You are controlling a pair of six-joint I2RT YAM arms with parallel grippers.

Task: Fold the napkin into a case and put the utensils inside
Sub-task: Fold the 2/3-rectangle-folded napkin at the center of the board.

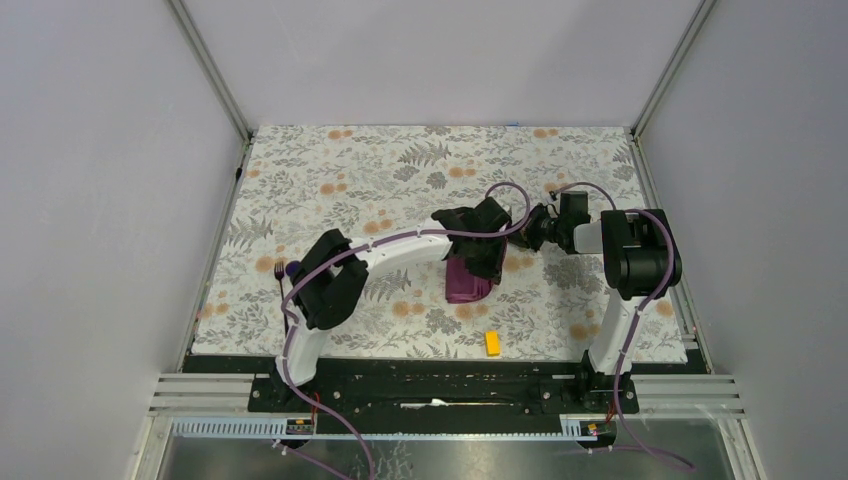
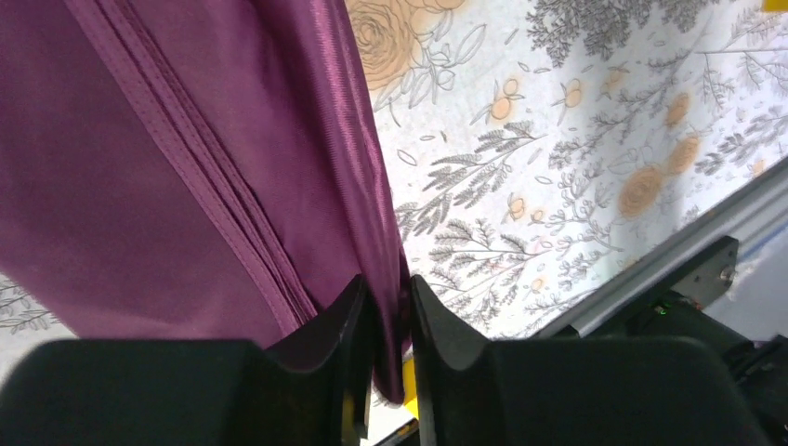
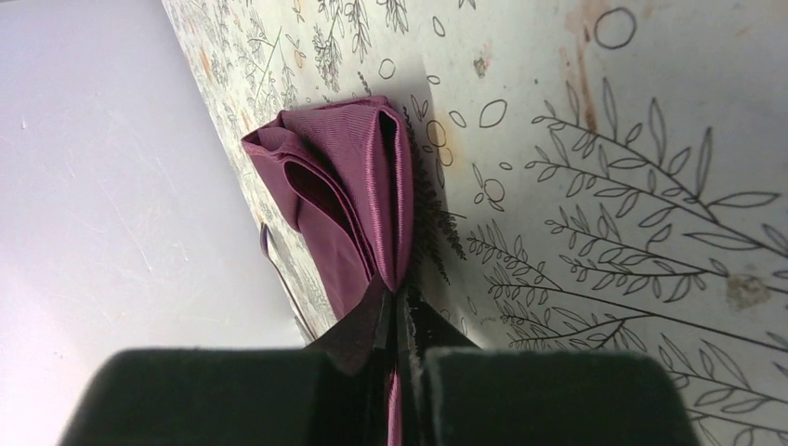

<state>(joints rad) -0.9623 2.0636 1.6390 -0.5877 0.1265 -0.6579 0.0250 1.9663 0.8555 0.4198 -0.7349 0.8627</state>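
The plum-purple napkin (image 1: 466, 285) is bunched in folds and lies on the middle of the table, held by the right gripper only. My left gripper (image 1: 477, 262) is slightly open around one folded edge of the napkin (image 2: 167, 167); its fingers (image 2: 348, 325) do not pinch the cloth between them. My right gripper (image 1: 522, 232) is shut on another edge of the napkin (image 3: 344, 186), which lies in loops on the table. The two dark purple utensils (image 1: 284, 295) lie at the left edge of the mat, beside the left arm's elbow, far from both grippers.
A small yellow block (image 1: 492, 343) lies on the floral mat (image 1: 400, 160) near the front edge, just below the napkin. The metal rail (image 1: 450, 385) with the arm bases runs along the near side. White walls close the left, right and back.
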